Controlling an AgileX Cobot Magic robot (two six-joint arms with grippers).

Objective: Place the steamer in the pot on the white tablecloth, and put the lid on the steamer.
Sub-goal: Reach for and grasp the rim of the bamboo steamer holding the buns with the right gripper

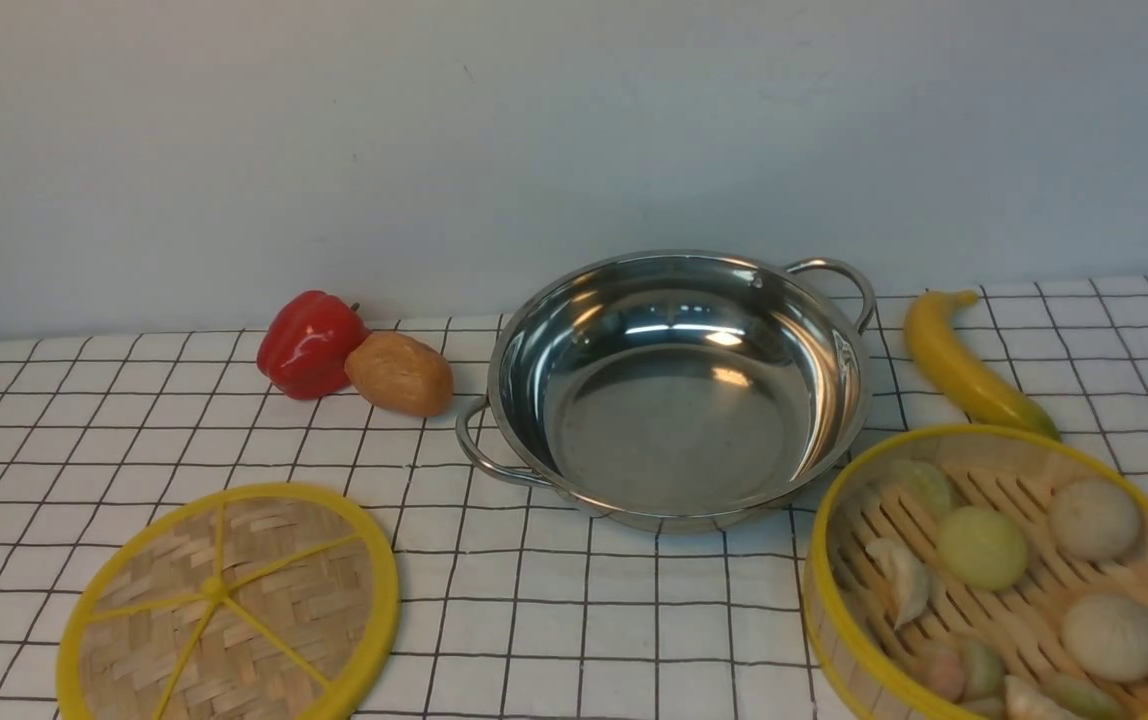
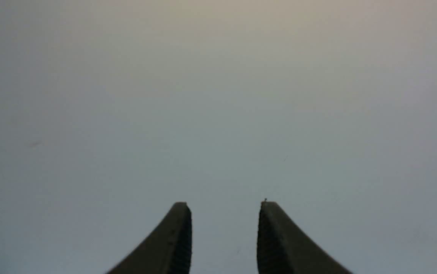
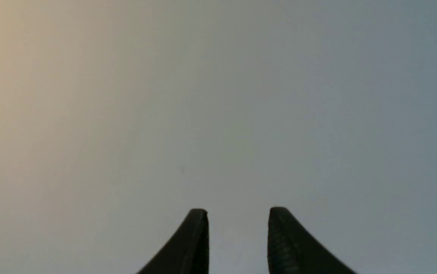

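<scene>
Waiting to begin, by my guess, both left gripper [image 2: 224, 207] and right gripper [image 3: 237, 211] have fingers apart; the steamer [image 1: 994, 540] sits right of the pot [image 1: 684, 400], probably needing a level two-sided lift.

A plain, pale blue-grey wall [image 1: 574, 130] rises behind the flat tabletop scene, its surface smooth but for a few faint specks and small marks. In the front view its lower part looks somewhat bluer than the upper. In both wrist views the same cool grey shifts to a warm beige tint over part of the picture, softly graded and blurred. The light is dim and diffuse, without hard shadows on the wall.
</scene>
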